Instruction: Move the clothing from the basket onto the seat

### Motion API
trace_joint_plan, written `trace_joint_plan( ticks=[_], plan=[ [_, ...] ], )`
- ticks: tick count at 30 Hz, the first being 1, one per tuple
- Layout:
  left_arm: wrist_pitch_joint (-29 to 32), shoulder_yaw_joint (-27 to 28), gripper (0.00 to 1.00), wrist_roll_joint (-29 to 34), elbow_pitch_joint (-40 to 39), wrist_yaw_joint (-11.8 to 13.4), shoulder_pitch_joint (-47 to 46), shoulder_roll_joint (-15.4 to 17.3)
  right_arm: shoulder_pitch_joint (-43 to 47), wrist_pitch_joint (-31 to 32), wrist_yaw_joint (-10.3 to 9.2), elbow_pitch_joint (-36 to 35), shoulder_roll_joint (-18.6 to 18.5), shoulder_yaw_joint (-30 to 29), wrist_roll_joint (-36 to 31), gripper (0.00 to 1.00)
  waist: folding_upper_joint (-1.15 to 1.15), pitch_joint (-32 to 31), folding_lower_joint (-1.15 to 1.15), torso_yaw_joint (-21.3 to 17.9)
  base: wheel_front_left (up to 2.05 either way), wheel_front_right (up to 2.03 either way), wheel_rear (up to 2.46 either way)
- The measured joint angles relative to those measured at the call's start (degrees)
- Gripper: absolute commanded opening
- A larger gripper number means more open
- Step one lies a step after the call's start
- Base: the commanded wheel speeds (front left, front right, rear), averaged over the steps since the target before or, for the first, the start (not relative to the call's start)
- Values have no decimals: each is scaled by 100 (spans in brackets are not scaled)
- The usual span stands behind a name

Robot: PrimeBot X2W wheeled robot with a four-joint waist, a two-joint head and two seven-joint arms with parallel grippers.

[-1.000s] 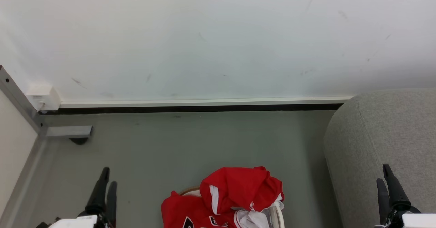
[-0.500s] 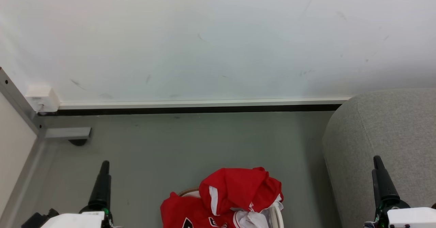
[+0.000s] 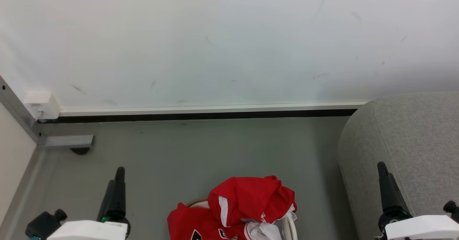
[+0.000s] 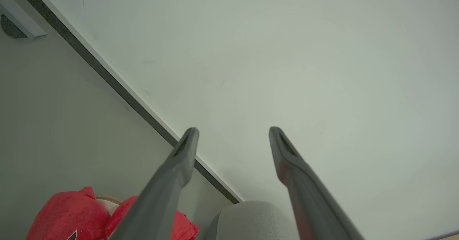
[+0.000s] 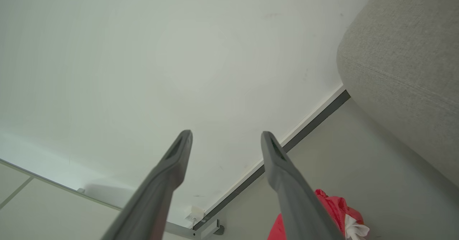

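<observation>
**A:** Where is the clothing (image 3: 251, 200)?

**B:** It lies heaped in the basket (image 3: 293, 227), at the bottom middle of the head view, on the grey floor (image 3: 215, 150). The red fabric bulges over the rim and hides most of the basket. A curve of white rim shows on one side of the heap and a sliver of brown rim on the other. A crumpled white piece pokes out low in the heap, and dark lettering shows at the picture's bottom edge.

**A:** And the seat (image 3: 412, 132)?

**B:** It stands on the robot's right, near the basket but apart from it, with a strip of floor between them. It hides the right end of the skirting strip (image 3: 215, 109) at the foot of the wall (image 3: 215, 35).

**A:** What do the pincers hold?

**B:** Nothing. The left gripper (image 4: 233, 131) has its fingers spread wide with bare wall between them, and the right gripper (image 5: 226, 135) is the same. They flank the basket and point towards the wall, neither touching the clothing. In the head view the right gripper overlaps the seat's near edge. The right wrist view shows the seat off to one side, clear of the fingers.
</observation>
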Motion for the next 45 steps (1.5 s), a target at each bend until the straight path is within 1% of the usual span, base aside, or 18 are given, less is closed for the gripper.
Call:
trace_joint_plan(
  ticks=[8,17,31,45],
  plan=[
    [-178,-193,100,1035,-87,80,2,2,-85,-157,0,-8,-85,310,-951,100,0,17,0,-10,0,0,0],
    [-323,-355,100,1980,-112,258,4,38,-140,-331,0,93,-156,522,-1746,100,0,24,0,-26,0,0,0],
    [-557,-589,100,2922,-122,487,13,152,-215,-550,0,327,-162,666,-2821,100,0,-4,0,-74,0,0,0],
    [-751,-750,100,3721,-135,611,23,207,-294,-746,0,403,-152,777,-3606,100,0,-4,0,-76,0,0,0]
  ],
)
